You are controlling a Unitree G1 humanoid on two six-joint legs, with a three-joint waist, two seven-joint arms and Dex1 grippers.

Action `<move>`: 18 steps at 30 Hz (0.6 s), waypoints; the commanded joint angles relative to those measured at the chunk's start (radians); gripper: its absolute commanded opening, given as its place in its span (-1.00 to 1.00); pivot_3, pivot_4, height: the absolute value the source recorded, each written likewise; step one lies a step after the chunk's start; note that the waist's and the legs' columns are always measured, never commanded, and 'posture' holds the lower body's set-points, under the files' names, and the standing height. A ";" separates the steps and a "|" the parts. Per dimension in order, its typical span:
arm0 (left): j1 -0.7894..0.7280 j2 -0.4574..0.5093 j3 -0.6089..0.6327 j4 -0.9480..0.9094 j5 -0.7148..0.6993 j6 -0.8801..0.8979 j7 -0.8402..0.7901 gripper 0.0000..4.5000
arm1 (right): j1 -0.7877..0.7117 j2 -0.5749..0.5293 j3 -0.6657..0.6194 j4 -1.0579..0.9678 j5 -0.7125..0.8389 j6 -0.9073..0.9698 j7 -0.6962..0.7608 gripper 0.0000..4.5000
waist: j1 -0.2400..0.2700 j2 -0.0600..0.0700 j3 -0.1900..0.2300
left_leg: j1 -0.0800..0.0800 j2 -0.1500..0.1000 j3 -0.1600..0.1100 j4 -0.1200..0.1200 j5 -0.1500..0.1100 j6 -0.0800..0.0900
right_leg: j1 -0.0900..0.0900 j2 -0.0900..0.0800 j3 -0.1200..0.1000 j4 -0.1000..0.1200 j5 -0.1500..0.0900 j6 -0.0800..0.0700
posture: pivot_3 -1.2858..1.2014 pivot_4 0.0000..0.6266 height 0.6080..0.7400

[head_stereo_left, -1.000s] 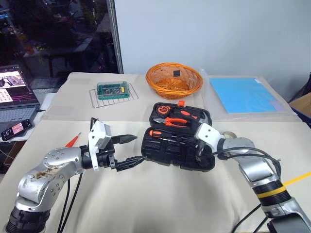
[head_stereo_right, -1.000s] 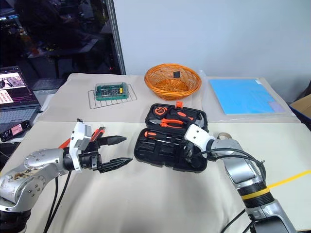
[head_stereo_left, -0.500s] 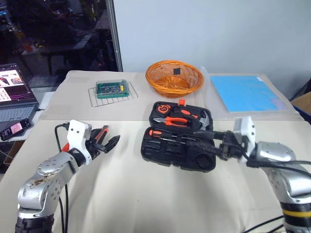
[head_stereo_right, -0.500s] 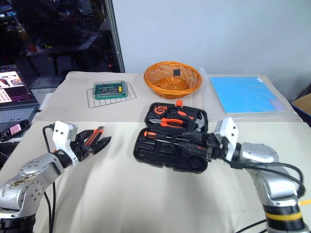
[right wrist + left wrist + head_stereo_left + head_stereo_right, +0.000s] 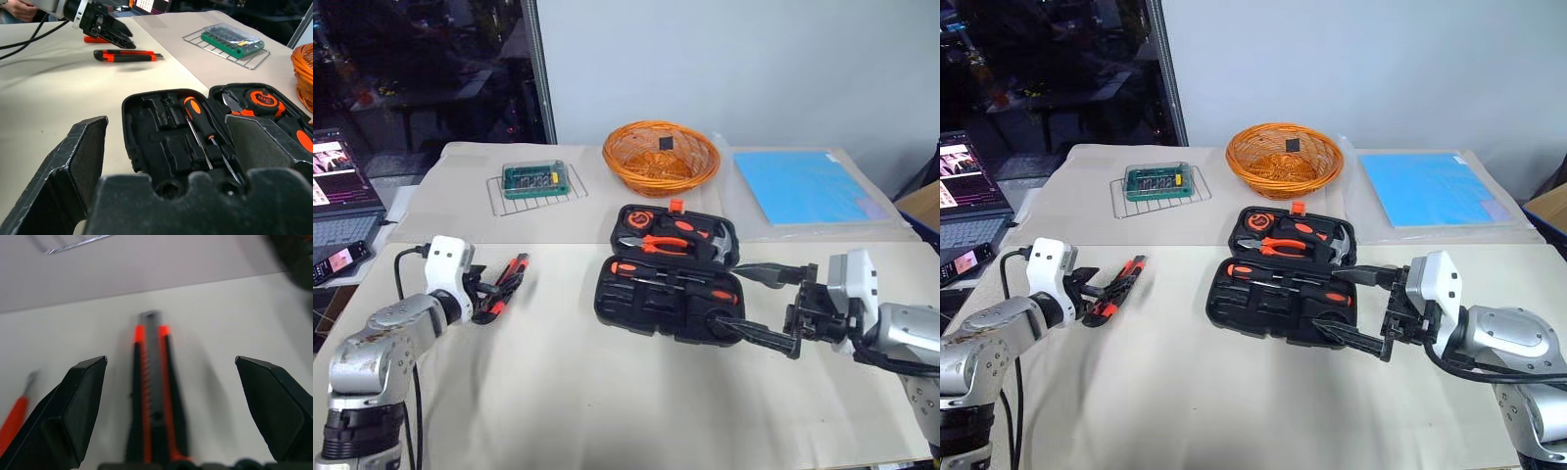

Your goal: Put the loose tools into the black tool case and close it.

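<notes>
Looking at the black tool case, I see it lying open near the middle of the worktop, with pliers, a tape measure and a hammer seated in the far half and two screwdrivers in the near half, while several moulded slots in that near half are empty. Left of the case and well apart from it lies the orange-black utility knife, and just beside it an orange-handled screwdriver; both are loose tools yet to be packed. My left end effector sits low over the worktop with its fingers spread wide, the knife lying between them but not gripped. My right end effector hangs at the case's right side, fingers spread and holding nothing, with one finger reaching over the near right corner of the case. I judge the job partly done: some tools are seated, at least the knife and one screwdriver remain out, and the lid is not yet shut. Beyond the case stand the orange wicker basket, a green box of small bits with a clear lid on a wire rack, and a blue sheet.
</notes>
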 commanded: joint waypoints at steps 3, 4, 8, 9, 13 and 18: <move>-0.044 0.084 0.101 0.115 -0.027 -0.019 -0.101 1.00 | -0.032 -0.005 0.008 -0.052 0.047 0.016 -0.032 0.98 | 0.001 -0.001 0.000 | -0.001 0.000 0.000 -0.001 0.000 0.000 | -0.001 0.000 0.000 0.000 0.000 0.000 | 0.03 -0.52 1.00; -0.048 0.112 0.106 0.145 -0.020 -0.022 -0.127 1.00 | -0.037 -0.004 0.016 -0.052 0.047 0.014 -0.033 0.98 | 0.001 -0.002 0.001 | -0.001 0.000 0.000 -0.001 0.000 -0.001 | -0.002 0.000 0.000 0.000 0.000 0.000 | 0.03 -0.52 1.00; -0.054 0.215 0.081 0.277 0.033 -0.083 -0.228 1.00 | -0.050 0.004 0.043 -0.063 0.047 0.014 -0.049 0.98 | -0.001 -0.003 0.002 | -0.002 0.000 0.001 -0.003 0.001 -0.001 | -0.005 0.000 0.000 0.000 0.000 -0.001 | 0.03 -0.52 1.00; -0.064 0.234 0.075 0.318 0.041 -0.103 -0.256 1.00 | -0.059 0.007 0.054 -0.068 0.049 0.020 -0.058 0.98 | 0.000 -0.003 0.001 | -0.003 0.000 0.002 -0.004 0.001 -0.001 | -0.006 -0.001 0.000 0.000 0.000 -0.001 | 0.03 -0.52 1.00; -0.077 0.319 0.017 0.435 0.082 -0.173 -0.405 1.00 | -0.057 0.008 0.067 -0.065 0.040 0.007 -0.056 0.98 | 0.002 -0.003 0.002 | -0.006 0.000 0.002 -0.005 0.002 -0.002 | -0.010 -0.001 -0.001 0.001 -0.001 -0.002 | 0.03 -0.52 1.00; -0.117 0.338 -0.044 0.524 0.136 -0.234 -0.477 1.00 | -0.035 0.000 0.075 -0.079 0.036 0.000 -0.052 0.98 | 0.003 -0.004 0.002 | -0.008 0.000 0.002 -0.005 0.002 -0.003 | -0.012 -0.001 -0.002 0.001 -0.001 -0.002 | 0.03 -0.52 1.00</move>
